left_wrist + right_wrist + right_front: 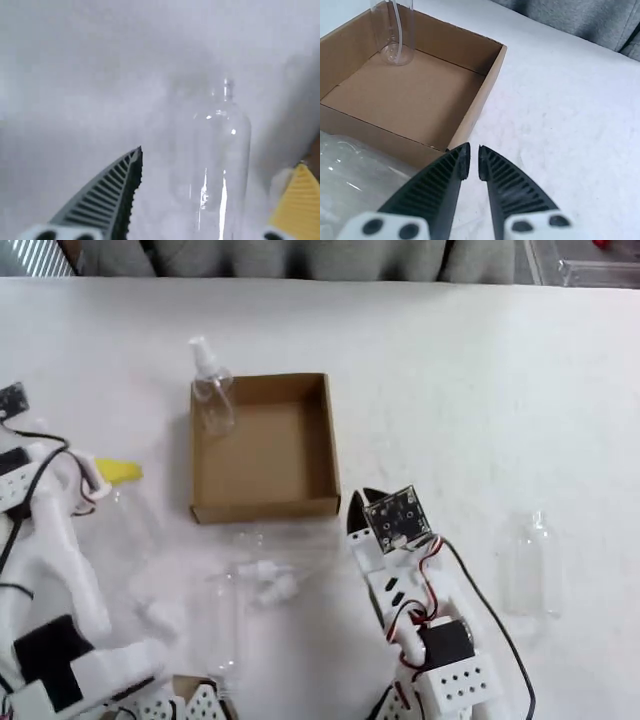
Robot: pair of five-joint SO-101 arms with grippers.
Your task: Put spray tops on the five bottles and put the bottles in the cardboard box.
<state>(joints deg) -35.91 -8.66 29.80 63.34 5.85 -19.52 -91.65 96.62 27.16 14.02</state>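
The white tabletop (480,390) carries everything, and the cardboard box (265,508) sits open near its middle. One capped bottle (213,400) stands upright in the box's far corner on the left arm's side, so by my reckoning one of five is done.

The left gripper (219,159) has its jaws spread wide, one grey and one yellow, and grips nothing. A clear bottle (220,150) lies on the tabletop between them, apart from both. Its long axis runs straight out from the wrist, with the neck at the far end. The neck looks bare, though that is hard to make out. That alignment is what the next move turns on. The jaws straddle the body across its width, so closing them should pinch it crosswise.

The right gripper (474,152) hovers just beside the box's near corner, its jaws drawn almost together around nothing.

A second uncapped bottle (530,565) lies well apart from the box on the right arm's side, its long axis running toward the far edge. The right arm is the nearer one to it. Another clear bottle (225,625) lies in front of the box between the arms. Loose spray tops (272,585) lie beside it.
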